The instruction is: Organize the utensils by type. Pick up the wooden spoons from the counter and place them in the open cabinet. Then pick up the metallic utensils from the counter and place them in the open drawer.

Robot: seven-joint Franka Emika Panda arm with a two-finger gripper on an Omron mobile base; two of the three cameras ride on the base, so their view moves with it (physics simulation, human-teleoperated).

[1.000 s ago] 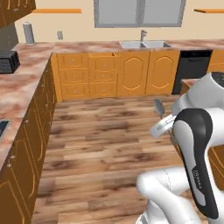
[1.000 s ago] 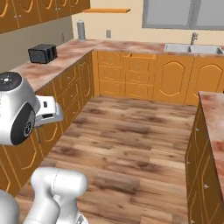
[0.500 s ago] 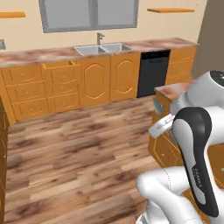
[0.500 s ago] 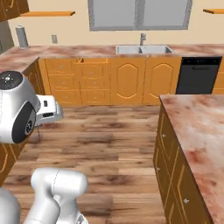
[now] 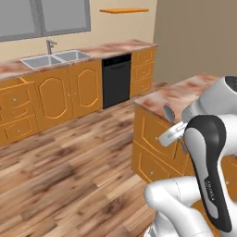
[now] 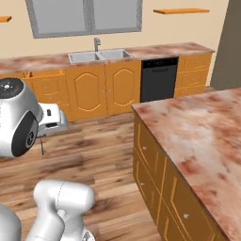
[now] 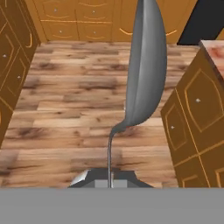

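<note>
- In the hand view, the gripper (image 7: 109, 180) sits at six o'clock, clenched on the thin handle of a metal spoon (image 7: 146, 65).
- The spoon's grey bowl rises from the centre toward twelve o'clock, seen nearly edge-on, over a wooden plank floor (image 7: 65, 113).
- In the same view, orange cupboard doors (image 7: 11, 65) line the nine o'clock side, and an island's base units (image 7: 194, 118) stand at three o'clock, with a sliver of pink stone top at two o'clock.
- In the left base view, a steel sink (image 5: 51, 58) with a tap lies at eleven o'clock in the long counter (image 5: 115, 47).
- Right of it, at twelve o'clock, a black dishwasher (image 5: 116, 81) is set among the orange units, and an orange wall shelf (image 5: 124, 10) hangs above.
- At three o'clock the spoon's bowl (image 5: 168, 113) shows just before the white arm, close against the island (image 5: 185, 90) corner.
- In the right base view, the island's marbled top (image 6: 197, 127) spreads from three to five o'clock, bare, between the robot and the far wall's right end.
</note>
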